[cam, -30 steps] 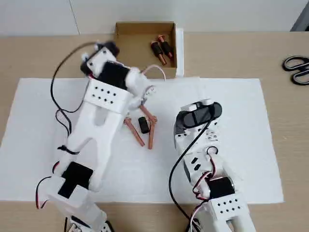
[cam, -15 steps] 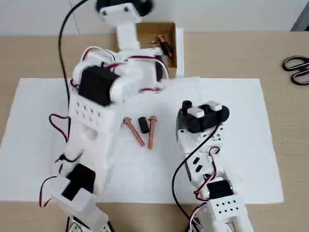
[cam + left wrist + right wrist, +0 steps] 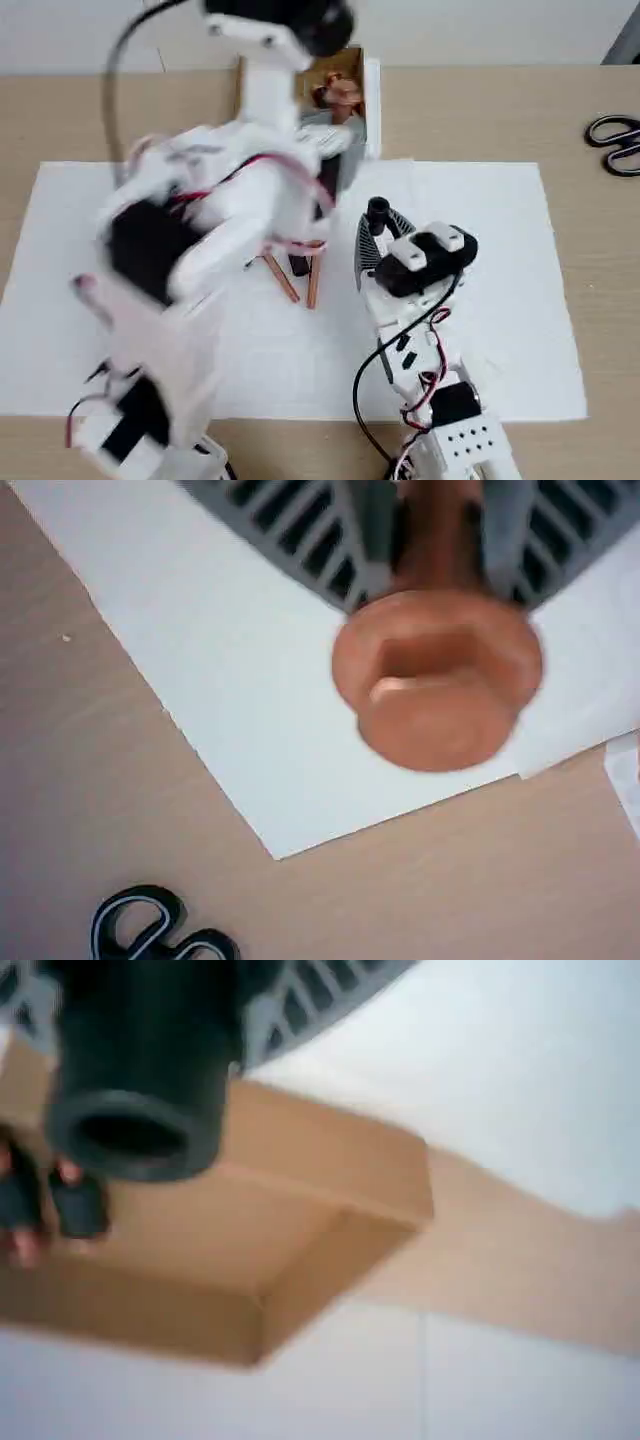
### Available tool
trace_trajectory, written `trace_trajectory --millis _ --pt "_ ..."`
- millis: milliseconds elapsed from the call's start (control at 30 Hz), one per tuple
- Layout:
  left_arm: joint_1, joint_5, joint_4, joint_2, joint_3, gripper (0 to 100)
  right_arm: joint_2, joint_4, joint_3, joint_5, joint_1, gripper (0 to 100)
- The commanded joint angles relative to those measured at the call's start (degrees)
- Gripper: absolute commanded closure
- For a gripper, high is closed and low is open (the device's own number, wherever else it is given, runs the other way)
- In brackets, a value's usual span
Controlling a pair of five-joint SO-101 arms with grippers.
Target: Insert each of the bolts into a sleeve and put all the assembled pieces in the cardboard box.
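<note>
Check that the left gripper (image 3: 440, 542) is clamped on a copper bolt (image 3: 437, 680), held over the far edge of the white sheet (image 3: 500, 250), next to the cardboard box (image 3: 150, 1310). The right gripper (image 3: 378, 232) is closed around a black sleeve (image 3: 377, 210) above the sheet's middle. Two loose bolts (image 3: 314, 282) lie on the sheet near its centre. The assembled pieces (image 3: 75, 1205) lie inside the box at the table's far edge.
</note>
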Motion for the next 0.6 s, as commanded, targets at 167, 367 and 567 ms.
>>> trace_trajectory --millis 167,367,567 --pt "-0.5 2.1 -13.1 -27.3 38.3 99 -21.5 16.5 -0.4 0.4 -5.2 99.4" --pt "-0.9 1.8 -49.2 -37.4 64.0 99 -20.8 19.0 0.0 0.4 -5.1 99.4" --pt "-0.6 1.8 -72.8 -46.2 83.6 99 -20.8 19.5 2.2 0.4 -5.2 99.4"
